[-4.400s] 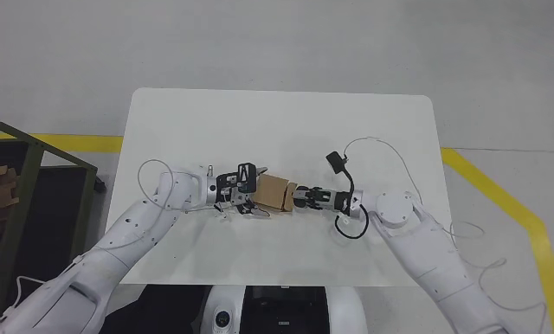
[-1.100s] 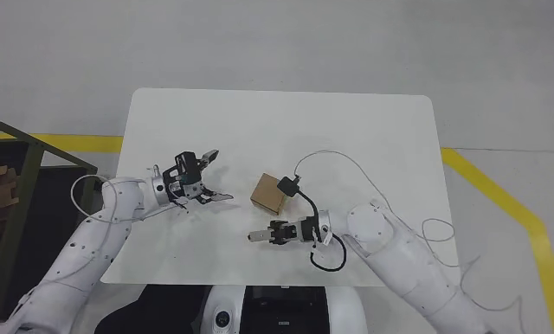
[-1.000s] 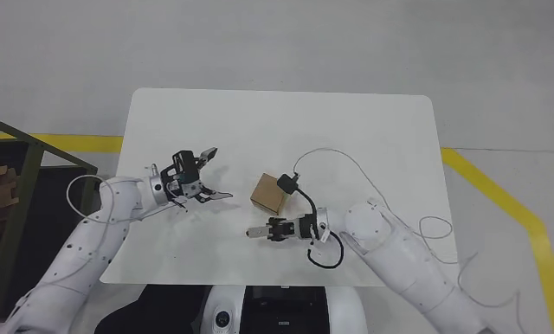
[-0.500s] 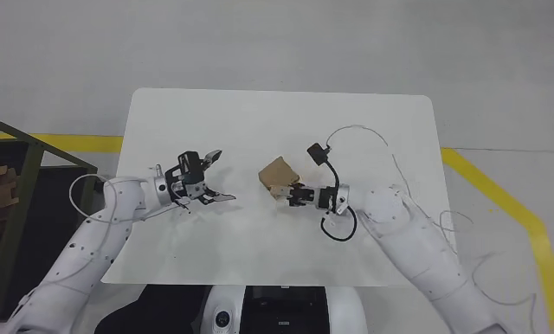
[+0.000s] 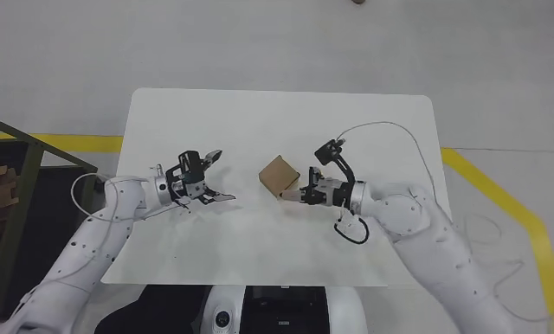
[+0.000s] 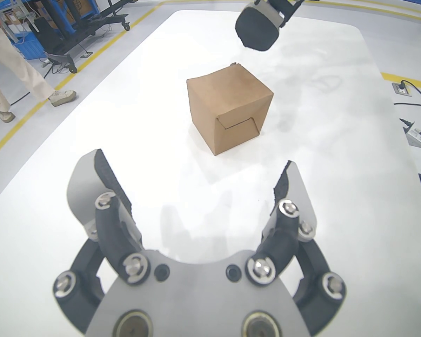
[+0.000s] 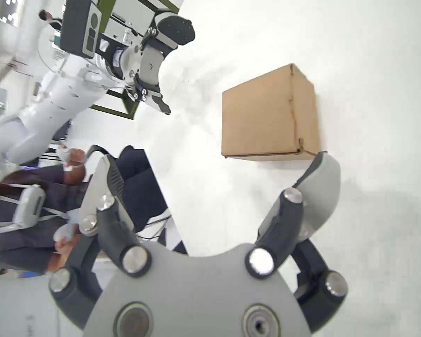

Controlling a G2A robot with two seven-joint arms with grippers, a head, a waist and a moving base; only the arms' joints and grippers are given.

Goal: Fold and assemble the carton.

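Carton place: the carton [image 5: 280, 172] stands near the middle of the white surface [image 5: 260, 118], turned at an angle to its edges.
Right pincer: the right pincer [image 5: 293, 194] is released, fingers spread, just beside the carton on the robot's right. One fingertip [image 7: 319, 163] is in the air near a corner of the box; whether it touches cannot be told.
Left pincer: the left pincer [image 5: 219, 175] is released, jaws wide, well above the surface and well apart from the carton on the robot's left, facing it.
Carton look: plain brown cardboard, a closed cube with flaps shut. A tucked tab in its slot shows on the side towards the left pincer.
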